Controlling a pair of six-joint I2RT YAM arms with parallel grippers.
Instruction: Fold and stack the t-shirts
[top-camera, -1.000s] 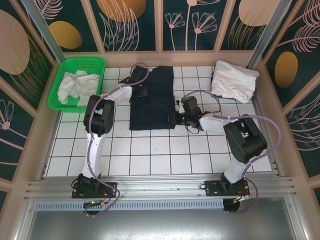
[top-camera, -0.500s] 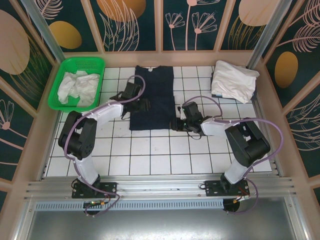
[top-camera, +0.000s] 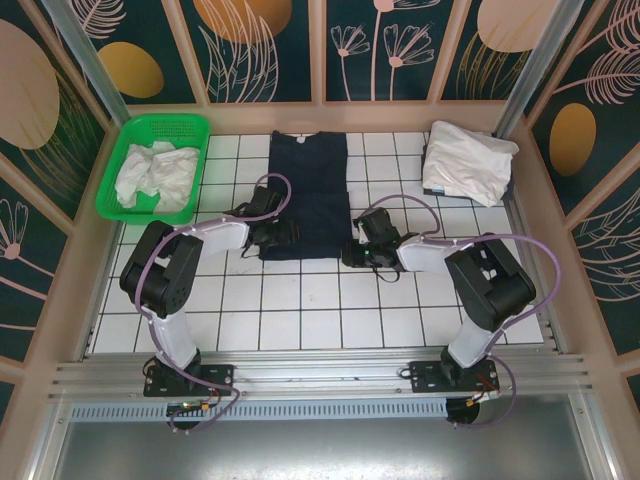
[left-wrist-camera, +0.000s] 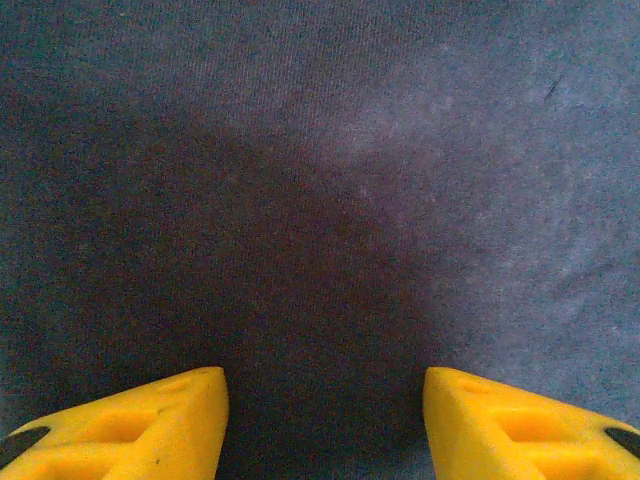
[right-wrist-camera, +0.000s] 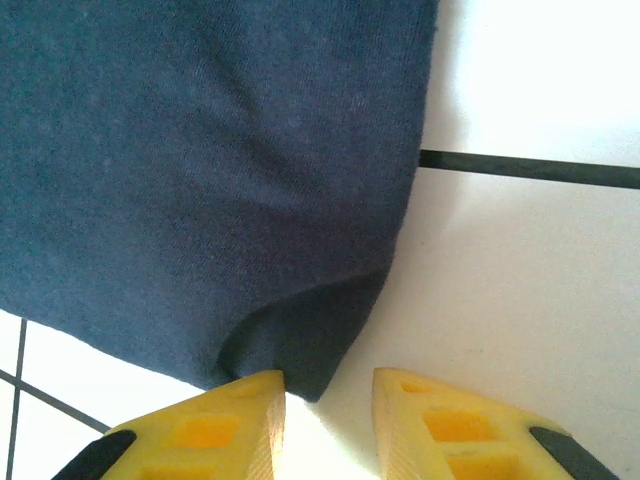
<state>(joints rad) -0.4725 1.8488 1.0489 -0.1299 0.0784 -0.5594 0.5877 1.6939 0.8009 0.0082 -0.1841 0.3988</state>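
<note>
— Looking down on a white tiled table, fenced by dark leaf-patterned panels. Starting at the far left?

— Starting there. Finding a green basket in the far left corner, cradling crumpled white t-shirts.

— Moving right now?

— Meeting the left gripper, reaching in over the left edge of the navy t-shirt, close to the near hem. Seeing its yellow fingers from the left wrist, standing well apart above dark cloth, gripping nothing. Not managing to tell whether touching the fabric.

— And placing the shirt itself?

— Lying flat as a long rectangle, running from the far edge toward the table's middle, collar pointing away.

— Carrying on rightward?

— Reaching the right gripper at the shirt's near right corner. Watching from the right wrist: yellow fingers leaving only a narrow gap, white tile showing between, the cloth corner just brushing the left one's tip.

— Ending where?

— Ending in the far right corner, on a neat stack of folded t-shirts, well apart from both arms.
</note>
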